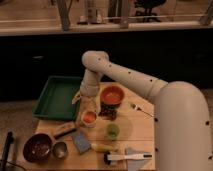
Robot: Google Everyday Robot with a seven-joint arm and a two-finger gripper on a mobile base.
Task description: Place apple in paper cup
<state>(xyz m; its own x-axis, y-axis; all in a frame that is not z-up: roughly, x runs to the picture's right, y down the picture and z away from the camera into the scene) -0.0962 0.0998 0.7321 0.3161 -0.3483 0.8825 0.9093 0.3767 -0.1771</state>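
Observation:
The paper cup [89,119] is a small pale cup standing on the wooden table [142,130], left of centre. Orange-red shows inside its mouth, which looks like the apple [89,117] sitting in the cup. My gripper [88,104] hangs from the white arm directly above the cup, very close to its rim. The gripper hides the far edge of the cup.
An orange bowl [112,95] stands right of the gripper, with a dark item [107,114] in front of it. A green tray [56,97] lies at the left. A green cup [113,131], fork [140,109], banana [102,147], blue sponge [81,142], metal cup [60,149] and dark bowl [37,147] are nearby.

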